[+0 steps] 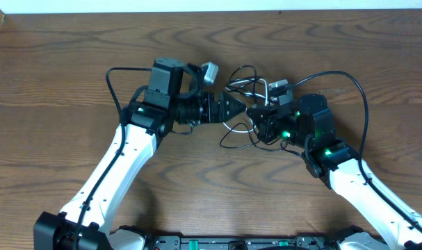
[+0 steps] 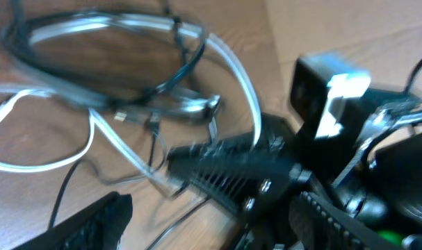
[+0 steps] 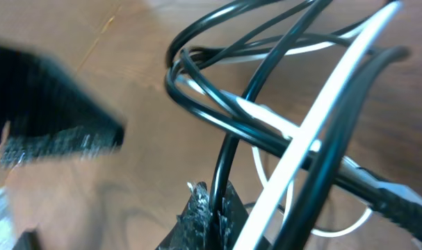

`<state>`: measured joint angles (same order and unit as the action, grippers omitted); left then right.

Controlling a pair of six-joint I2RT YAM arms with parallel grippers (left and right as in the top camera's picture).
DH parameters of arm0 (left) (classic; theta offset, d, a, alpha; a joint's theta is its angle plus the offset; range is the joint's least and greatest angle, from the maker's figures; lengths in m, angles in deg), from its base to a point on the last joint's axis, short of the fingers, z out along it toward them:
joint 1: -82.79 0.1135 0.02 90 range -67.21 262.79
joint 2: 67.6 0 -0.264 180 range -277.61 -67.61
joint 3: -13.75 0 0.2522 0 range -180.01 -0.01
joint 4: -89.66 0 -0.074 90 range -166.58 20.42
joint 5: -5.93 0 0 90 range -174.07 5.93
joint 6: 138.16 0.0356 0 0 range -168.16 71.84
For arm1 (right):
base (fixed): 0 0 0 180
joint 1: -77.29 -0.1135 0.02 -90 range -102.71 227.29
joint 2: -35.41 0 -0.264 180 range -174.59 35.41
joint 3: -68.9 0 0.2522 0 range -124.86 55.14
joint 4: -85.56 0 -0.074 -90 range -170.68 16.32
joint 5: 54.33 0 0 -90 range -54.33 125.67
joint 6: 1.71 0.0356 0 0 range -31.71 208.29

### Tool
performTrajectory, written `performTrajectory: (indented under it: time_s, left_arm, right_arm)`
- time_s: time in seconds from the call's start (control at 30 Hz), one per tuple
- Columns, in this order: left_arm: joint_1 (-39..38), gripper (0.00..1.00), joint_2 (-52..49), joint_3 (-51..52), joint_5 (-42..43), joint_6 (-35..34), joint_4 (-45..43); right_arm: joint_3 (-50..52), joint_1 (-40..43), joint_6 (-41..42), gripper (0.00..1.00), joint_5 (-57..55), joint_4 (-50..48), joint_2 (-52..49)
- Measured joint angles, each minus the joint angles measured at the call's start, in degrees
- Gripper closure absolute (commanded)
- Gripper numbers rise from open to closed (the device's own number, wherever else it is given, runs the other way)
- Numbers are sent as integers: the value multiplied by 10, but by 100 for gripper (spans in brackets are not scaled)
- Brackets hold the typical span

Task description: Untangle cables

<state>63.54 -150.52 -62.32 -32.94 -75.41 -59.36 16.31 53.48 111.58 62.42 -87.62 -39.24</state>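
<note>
The black cable (image 3: 217, 111) and the white cable (image 3: 336, 94) are one messy knot in the middle of the table (image 1: 58, 69). The loops cross over and under each other, and in the right wrist view the white one threads straight through the black coil. So nothing's separated yet, as far as I can see.

The right gripper (image 3: 204, 215) sits right at the knot. Its fingers look pinched together on a black strand that rises out from between them. The left gripper (image 1: 237, 108) comes in from the other side, tip right up against the same bundle, nearly nose to nose with the right one. It's open, not clamped on anything, though its own camera is blurry.

I'd call this the pulling-apart step: one side anchors black, the other needs white. Next move, I reckon, wants the left one to get a clean hold on white only. Then both draw apart slowly so the loops slide instead of cinching tighter.
</note>
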Motion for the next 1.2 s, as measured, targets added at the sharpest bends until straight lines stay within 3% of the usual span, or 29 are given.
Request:
performTrajectory:
  time_s: [0.1,0.4,0.63,0.87,0.93,1.07,1.2]
  left_arm:
    - [0,33,0,0,0,-43,-34]
    - [0,36,-5,0,-28,-209,-36]
    - [0,37,-24,0,-88,-256,-39]
    - [0,42,-25,0,-116,-270,-99]
    - [0,46,-25,0,-119,-272,-106]
    - [0,67,-25,0,-123,-278,-109]
    - [0,78,-25,0,-125,-282,-110]
  right_arm:
    - [0,0,2,99,35,0,0]
    - [0,0,3,99,122,-45,0]
    - [0,0,3,99,163,-56,-1]
    - [0,-1,3,99,180,-56,-3]
    - [0,-4,3,99,183,-56,-3]
    - [0,-11,3,99,188,-56,-3]
    - [0,-12,3,99,189,-57,-3]
